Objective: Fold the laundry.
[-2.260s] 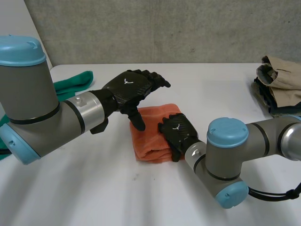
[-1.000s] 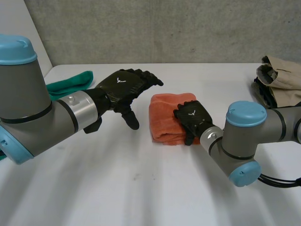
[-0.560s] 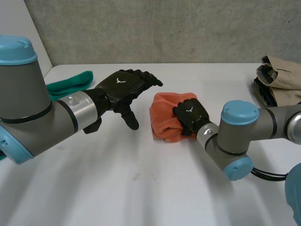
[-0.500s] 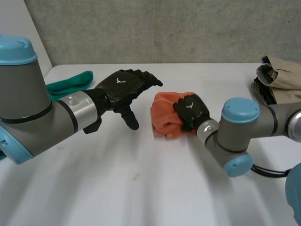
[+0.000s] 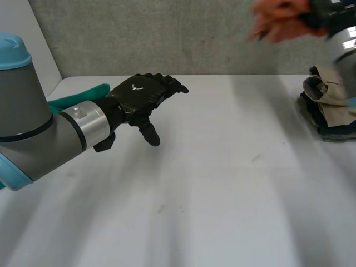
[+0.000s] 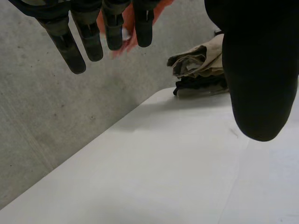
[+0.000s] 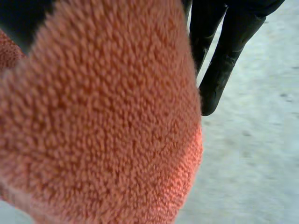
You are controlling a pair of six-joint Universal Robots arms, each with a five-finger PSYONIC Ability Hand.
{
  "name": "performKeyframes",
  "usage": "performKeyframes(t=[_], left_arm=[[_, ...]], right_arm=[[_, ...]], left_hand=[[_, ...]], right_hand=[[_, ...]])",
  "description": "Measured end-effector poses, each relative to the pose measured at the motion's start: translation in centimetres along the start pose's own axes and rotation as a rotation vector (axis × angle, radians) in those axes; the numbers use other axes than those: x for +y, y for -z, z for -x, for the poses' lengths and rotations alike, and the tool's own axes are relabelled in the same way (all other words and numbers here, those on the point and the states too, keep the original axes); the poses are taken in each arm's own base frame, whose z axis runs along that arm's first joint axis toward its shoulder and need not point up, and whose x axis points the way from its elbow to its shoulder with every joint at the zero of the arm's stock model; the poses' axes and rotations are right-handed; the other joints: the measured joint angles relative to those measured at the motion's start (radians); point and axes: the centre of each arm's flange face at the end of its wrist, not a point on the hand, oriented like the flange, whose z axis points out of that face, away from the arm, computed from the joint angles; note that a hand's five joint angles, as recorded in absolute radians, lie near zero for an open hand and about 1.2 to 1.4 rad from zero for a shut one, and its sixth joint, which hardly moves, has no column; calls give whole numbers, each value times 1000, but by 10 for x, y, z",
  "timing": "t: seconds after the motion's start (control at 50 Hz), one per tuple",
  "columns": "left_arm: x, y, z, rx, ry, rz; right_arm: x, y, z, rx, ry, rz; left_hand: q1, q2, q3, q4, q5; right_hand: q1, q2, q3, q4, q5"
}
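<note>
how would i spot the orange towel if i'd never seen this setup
Start at the white table and look above its far right corner, over the stack of folded clothes. The orange towel is up in the air there, bunched in the right robot hand. It is the only orange, fuzzy piece: the stack is beige and dark, and the green cloth lies far left.

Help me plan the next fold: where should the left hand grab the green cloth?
Probably take the green cloth by its rounded end, lying flat and peeking out from behind the left arm. Come down from above with the open left hand beside it; the rest is hidden.
</note>
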Motion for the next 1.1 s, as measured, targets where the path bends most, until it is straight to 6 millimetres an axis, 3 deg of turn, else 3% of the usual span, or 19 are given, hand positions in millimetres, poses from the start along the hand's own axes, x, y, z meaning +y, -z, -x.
performKeyframes(t=[0.08,0.12,0.14,0.16,0.2,0.22,0.28,0.32,0.4,0.46,0.52,0.54,0.62,0.64,0.66,0.8,0.96,1.06,1.1], left_arm=[[-1,0,-1,1,0,-1],[-1,1,-2,2,0,-2],[-1,1,-2,2,0,-2],[-2,1,-2,2,0,-3],[-1,2,-2,2,1,-1],[-1,2,-2,2,1,-1],[0,3,-3,-1,3,3],[1,3,-2,-6,5,7],[2,3,-2,-13,6,12],[2,3,-2,-16,6,13],[2,3,-3,-17,5,13],[1,3,-3,-16,5,12],[-1,4,-4,-17,1,6],[-2,5,-4,-17,0,4],[-3,5,-4,-17,-1,2],[-7,7,-4,-19,-8,-10],[-14,12,-4,-26,-16,-26],[-24,18,1,-56,-30,-52],[-28,20,6,-81,-36,-63]], right_arm=[[34,10,-59,1,11,-38],[49,18,-76,-2,6,-37],[69,30,-94,-2,-4,-27],[75,34,-99,-2,-8,-22],[108,59,-124,5,-30,14],[108,59,-124,5,-30,14],[150,98,-146,12,-61,85],[169,119,-150,-4,-79,128],[193,150,-147,-54,-107,188],[199,165,-144,-86,-122,217],[198,169,-143,-97,-127,226],[194,169,-143,-100,-128,230],[180,165,-148,-88,-134,238],[177,164,-149,-83,-136,241],[167,163,-156,-61,-145,259],[125,170,-191,43,-193,371],[75,204,-241,225,-127,593],[34,213,-286,415,223,757],[23,207,-292,455,324,774]], left_hand=[[0,0,0,0,0],[0,0,0,0,0],[0,0,0,0,0],[0,0,0,0,0],[0,0,0,0,0],[0,0,0,0,0],[0,0,0,0,0],[0,0,0,0,0],[0,0,0,0,0],[0,0,0,0,0],[0,0,0,0,0],[0,0,0,0,0],[0,0,0,0,0],[0,0,0,0,0],[0,0,0,0,0],[0,0,0,0,0],[0,0,0,0,0],[0,0,0,0,0],[0,0,0,0,0]], right_hand=[[0,0,0,4,-1],[5,0,0,4,-1],[11,0,0,4,-2],[11,0,0,4,-1],[11,0,0,4,-1],[11,0,0,4,-1],[11,0,0,4,-1],[11,0,0,4,-1],[11,0,0,4,15],[11,0,5,4,28],[-4,-25,-21,-24,7],[-166,-281,-270,-285,-203],[-598,-785,-766,-772,-663],[-623,-799,-780,-802,-694],[-728,-932,-922,-932,-827],[-743,-951,-949,-945,-854],[-743,-951,-949,-945,-854],[-743,-951,-949,-945,-854],[-743,-951,-949,-945,-854]])
